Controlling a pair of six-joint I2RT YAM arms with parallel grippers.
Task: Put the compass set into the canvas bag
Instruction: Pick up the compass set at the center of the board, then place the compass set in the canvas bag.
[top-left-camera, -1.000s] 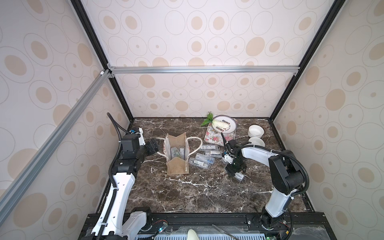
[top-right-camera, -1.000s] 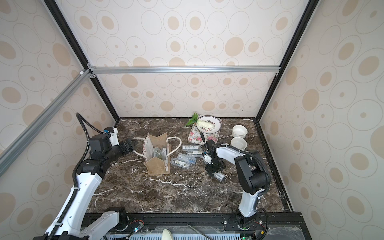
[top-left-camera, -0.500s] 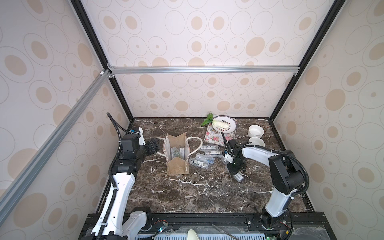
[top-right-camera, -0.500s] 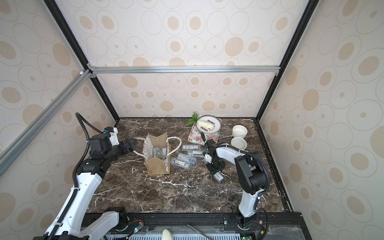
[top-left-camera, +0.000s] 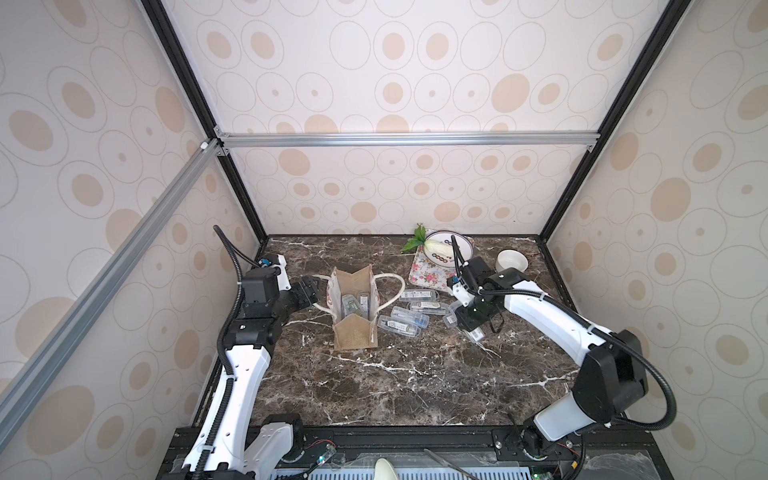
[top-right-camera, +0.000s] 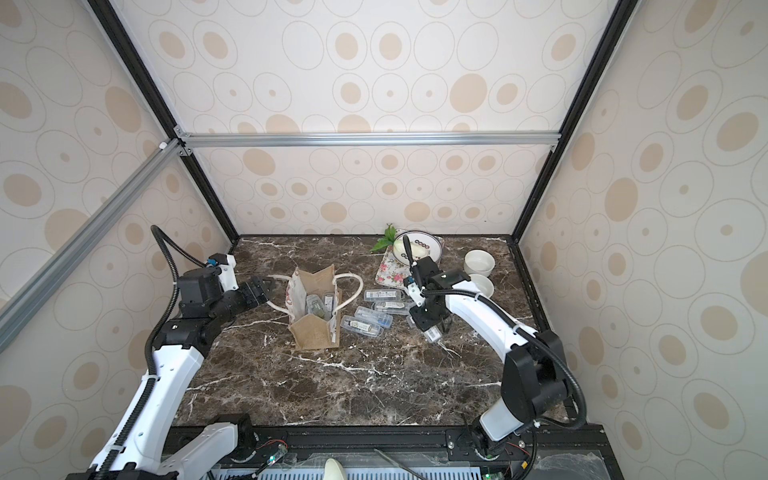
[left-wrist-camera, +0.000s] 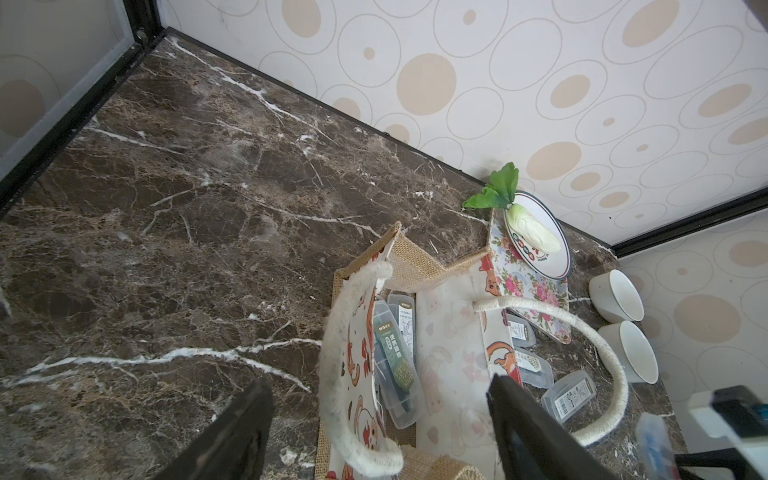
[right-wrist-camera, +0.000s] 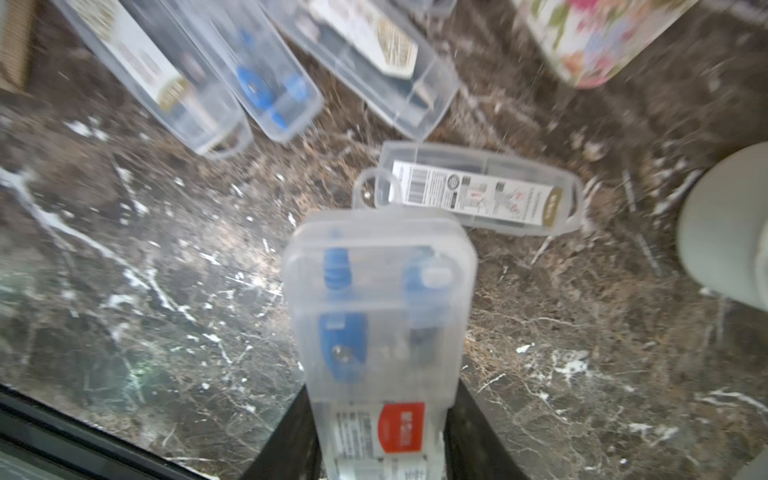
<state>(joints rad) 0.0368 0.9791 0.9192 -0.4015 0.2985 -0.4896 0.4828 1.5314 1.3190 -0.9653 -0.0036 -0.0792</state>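
The right tool (top-left-camera: 468, 326) is pressed onto one end of a clear compass set (right-wrist-camera: 378, 324), just right of the canvas bag (top-left-camera: 353, 332). Other loose sets (top-left-camera: 409, 321) lie between it and the bag. A second ago its jaws stood wider around that set. The left tool (top-left-camera: 309, 291), spread, stays at the bag's left side beside a rope handle (left-wrist-camera: 336, 374). The bag's mouth gapes upward, with more sets (top-left-camera: 353, 305) standing inside. Broad bare marble runs from the bag's front to the near edge of the worktop (top-left-camera: 374, 390).

Left claw (top-left-camera: 309, 289) agape; right claw (top-left-camera: 471, 327) clenched
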